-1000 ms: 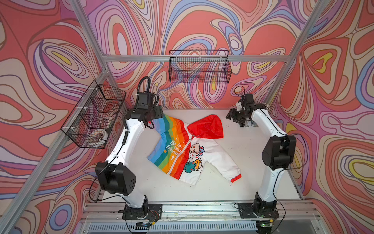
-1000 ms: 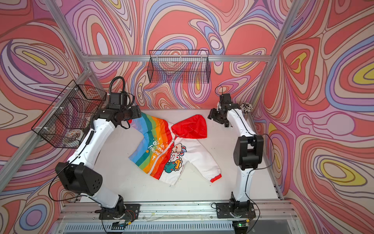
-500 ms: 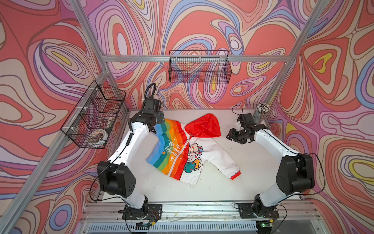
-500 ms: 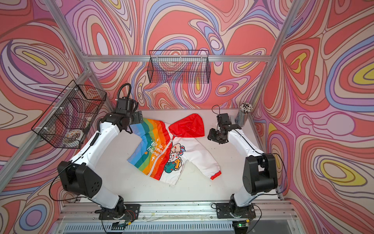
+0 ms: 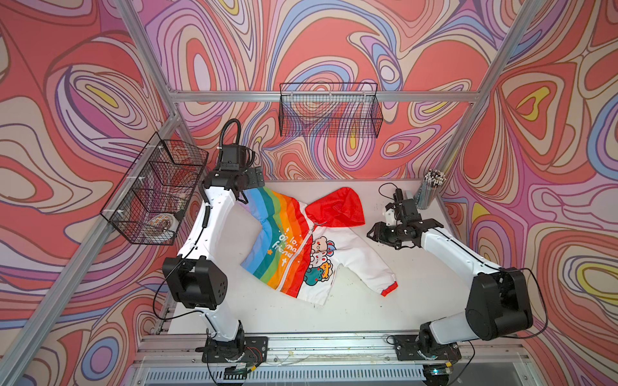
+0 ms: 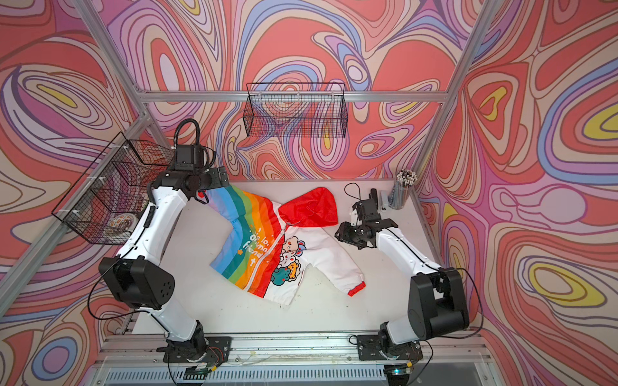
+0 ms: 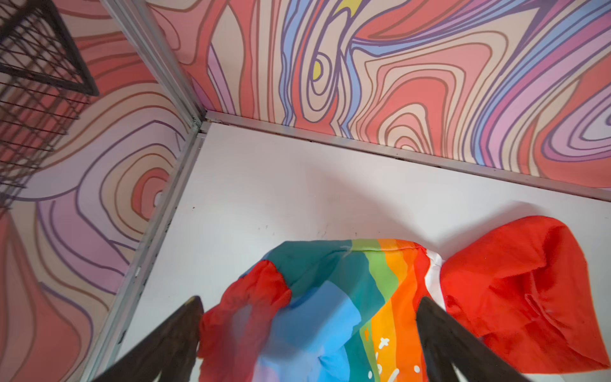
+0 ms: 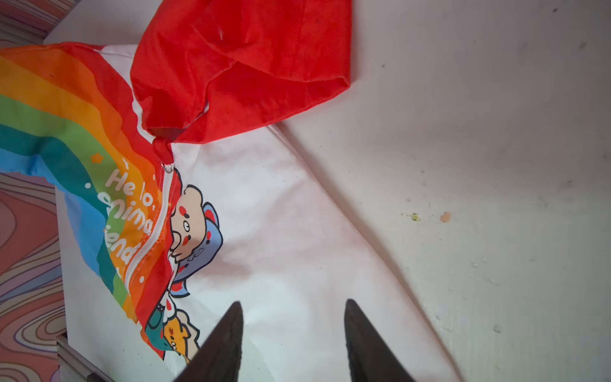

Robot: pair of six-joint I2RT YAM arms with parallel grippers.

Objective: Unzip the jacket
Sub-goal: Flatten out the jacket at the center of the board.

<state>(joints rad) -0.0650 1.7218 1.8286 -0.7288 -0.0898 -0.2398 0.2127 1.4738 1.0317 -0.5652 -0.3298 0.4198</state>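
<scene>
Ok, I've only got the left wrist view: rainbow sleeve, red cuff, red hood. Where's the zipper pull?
Observer: The zipper pull is a small metal ring at the neck, just under the red hood.
Operator: Is the front open at all?
Observer: No, the white zipper looks closed along the length I can see down the jacket.
Operator: And the other arm?
Observer: The right tool is open and empty, by the shoulder of the white sleeve.
</scene>
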